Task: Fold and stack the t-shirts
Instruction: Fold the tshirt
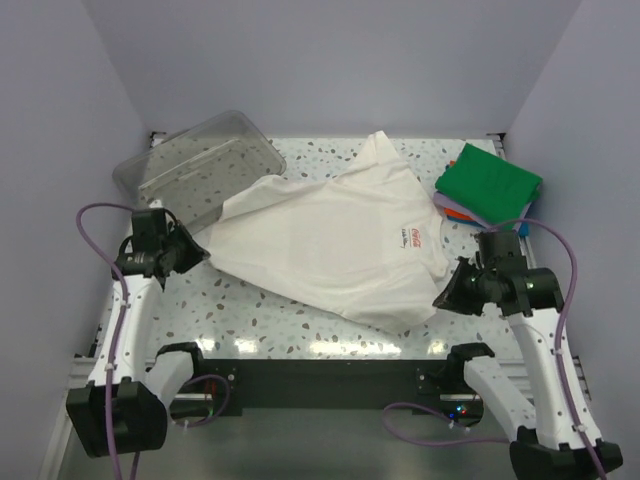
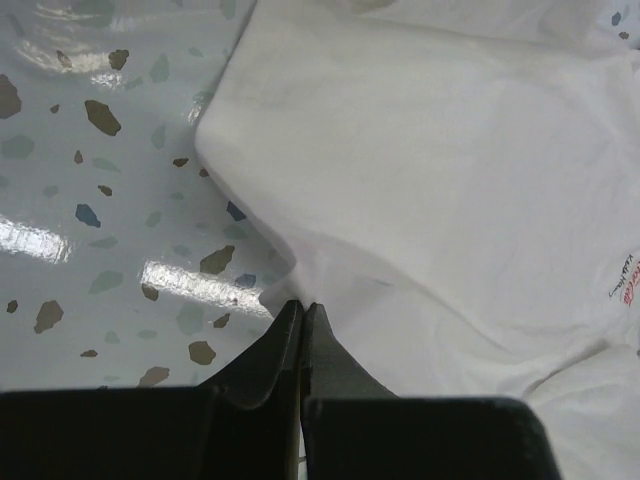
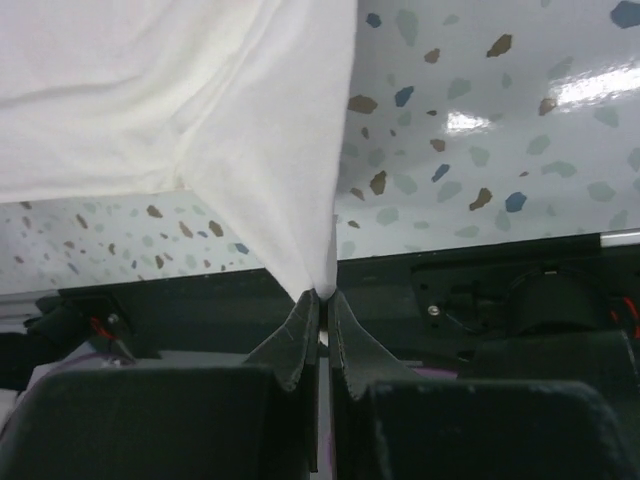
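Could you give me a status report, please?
Both shut on white t-shirt: left gripper, right gripper. Shirt spread, unfolded. Far right, folded stack; far left, clear tub; nothing blocking.

The cream shirt (image 1: 320, 240) is soft matt cloth, the speckled table (image 1: 250, 305) glossy and smooth, the tub (image 1: 200, 160) clear plastic.

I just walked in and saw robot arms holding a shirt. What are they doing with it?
The two arms are working on a white t-shirt spread out on the speckled table. The left gripper is pinched shut on the shirt's edge at one side. The right gripper is pinched shut on a corner at the other side, pulling it into a point. The shirt is not folded yet. A pile of folded shirts, green on top, waits at the far right, and a clear tub sits at the far left.
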`<state>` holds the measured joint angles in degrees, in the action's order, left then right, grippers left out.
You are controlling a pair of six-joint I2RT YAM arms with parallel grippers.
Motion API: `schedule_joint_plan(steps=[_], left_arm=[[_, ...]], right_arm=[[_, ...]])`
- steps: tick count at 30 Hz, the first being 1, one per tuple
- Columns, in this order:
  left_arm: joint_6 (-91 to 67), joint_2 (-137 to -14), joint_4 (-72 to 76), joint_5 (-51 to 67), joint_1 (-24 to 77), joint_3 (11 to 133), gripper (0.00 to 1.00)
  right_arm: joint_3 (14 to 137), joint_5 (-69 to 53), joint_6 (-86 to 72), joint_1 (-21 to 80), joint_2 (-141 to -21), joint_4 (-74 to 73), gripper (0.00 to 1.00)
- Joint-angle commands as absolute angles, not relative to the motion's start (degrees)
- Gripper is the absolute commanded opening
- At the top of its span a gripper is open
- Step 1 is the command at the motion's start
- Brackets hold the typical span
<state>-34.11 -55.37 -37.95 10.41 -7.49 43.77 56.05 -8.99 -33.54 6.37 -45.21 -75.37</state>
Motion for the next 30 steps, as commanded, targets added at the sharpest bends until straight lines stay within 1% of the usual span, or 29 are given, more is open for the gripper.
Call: schedule_joint_plan(steps=[1, 4, 7, 12, 21, 26, 30], left_arm=[[-31.4, -52.8, -43.6, 7.9, -7.8, 46.9, 0.0], [-31.0, -51.2, -45.6, 7.5, -7.8, 46.8, 0.0], [-31.2, -49.1, -47.1, 6.9, -7.9, 46.8, 0.0], [-30.2, -48.8, -48.8, 5.6, -7.8, 47.8, 0.0], [-27.6, -48.2, -54.2, 1.3, -7.8, 53.0, 0.0], [-28.6, -47.4, -52.5, 3.2, -7.7, 49.1, 0.0], [-29.8, -48.2, -48.9, 5.5, -7.8, 45.0, 0.0]], right_arm=[[57.1, -16.6, -37.9, 6.4, -39.9, -91.0, 0.0], [55.6, -19.4, -40.6, 6.4, -37.1, -91.1, 0.0], [57.8, -22.4, -42.1, 6.4, -35.9, -91.0, 0.0], [59.4, -24.3, -42.1, 6.5, -35.8, -91.1, 0.0], [64.0, -25.9, -42.5, 6.5, -37.3, -91.0, 0.0], [64.7, -23.8, -41.0, 6.5, -39.2, -90.9, 0.0], [66.4, -19.3, -40.1, 6.4, -42.7, -88.1, 0.0]])
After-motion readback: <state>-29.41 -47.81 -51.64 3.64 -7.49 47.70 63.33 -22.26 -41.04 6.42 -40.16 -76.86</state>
